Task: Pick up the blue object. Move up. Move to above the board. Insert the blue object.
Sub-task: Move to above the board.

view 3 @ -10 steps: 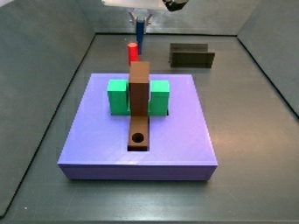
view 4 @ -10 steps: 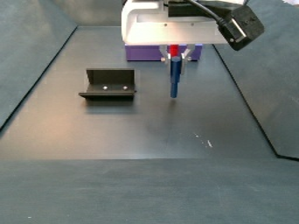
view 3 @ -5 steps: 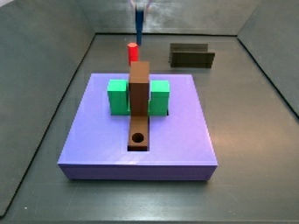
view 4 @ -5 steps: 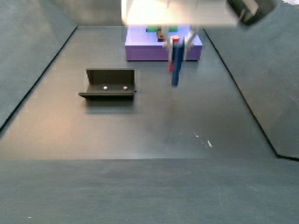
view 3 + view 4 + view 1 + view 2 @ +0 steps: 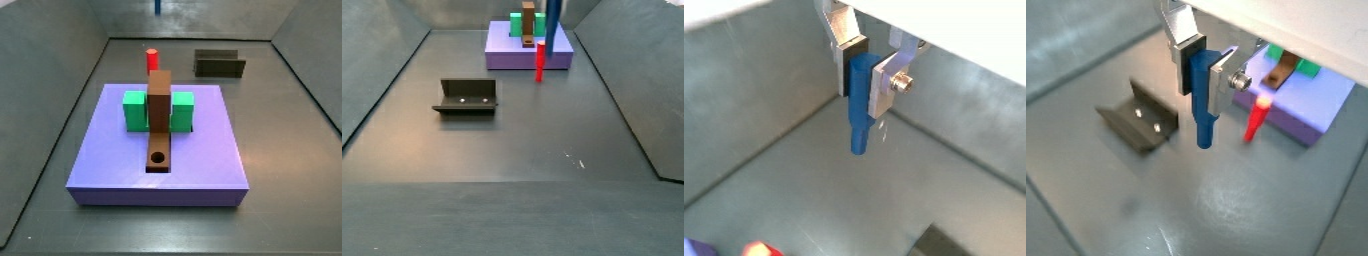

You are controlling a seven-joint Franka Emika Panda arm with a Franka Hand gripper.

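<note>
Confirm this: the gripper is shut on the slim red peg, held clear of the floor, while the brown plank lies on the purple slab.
Wrong peg. In both wrist views the gripper is shut on the slim blue cylindrical peg; the red peg stands on the floor beside the large purple slab. The long brown plank does lie on the slab.

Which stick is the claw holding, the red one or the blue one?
The blue peg. It hangs in the air, pinched in the claw, with its lower end sticking out below. The red peg stands alone on the floor beside the purple slab.
</note>
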